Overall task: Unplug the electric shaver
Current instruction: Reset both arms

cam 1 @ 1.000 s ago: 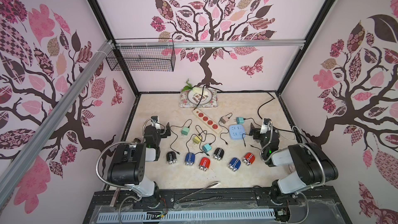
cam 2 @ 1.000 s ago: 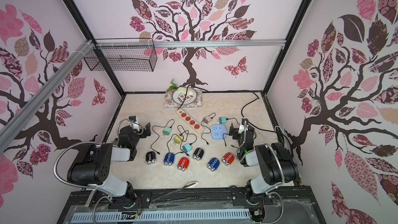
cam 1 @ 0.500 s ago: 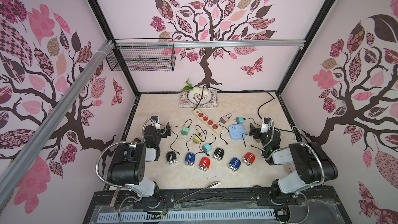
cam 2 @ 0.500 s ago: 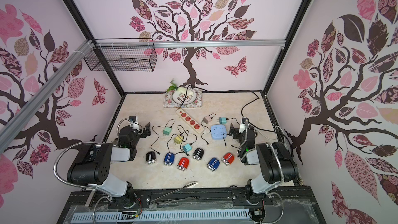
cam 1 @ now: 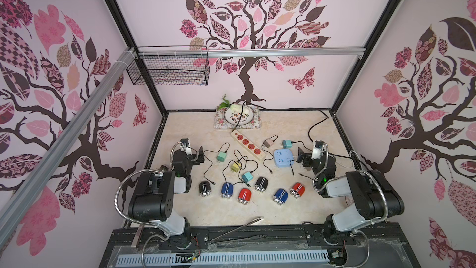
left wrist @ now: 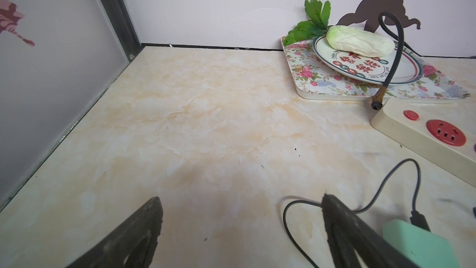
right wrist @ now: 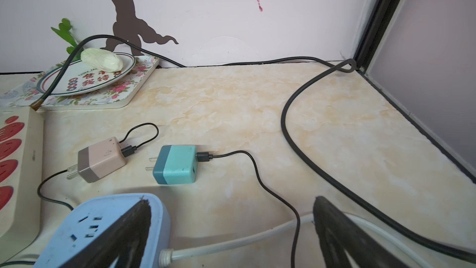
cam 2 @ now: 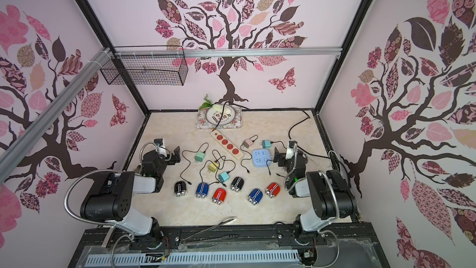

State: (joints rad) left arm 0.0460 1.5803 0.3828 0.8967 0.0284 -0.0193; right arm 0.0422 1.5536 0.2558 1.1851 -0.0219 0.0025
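Finding left gripper (cam 1: 200,156) spread wide and empty, and right gripper (cam 1: 302,158) likewise parted with nothing between, just beside blue socket cube (cam 1: 282,157). Spotted six electric shavers (cam 1: 243,195) lying in a row nearer the front of table (cam 1: 231,215), untouched and apart from both grippers. Read "Enjoy" and red Chinese characters on plate (left wrist: 409,70). Noticed no real change since a second before.
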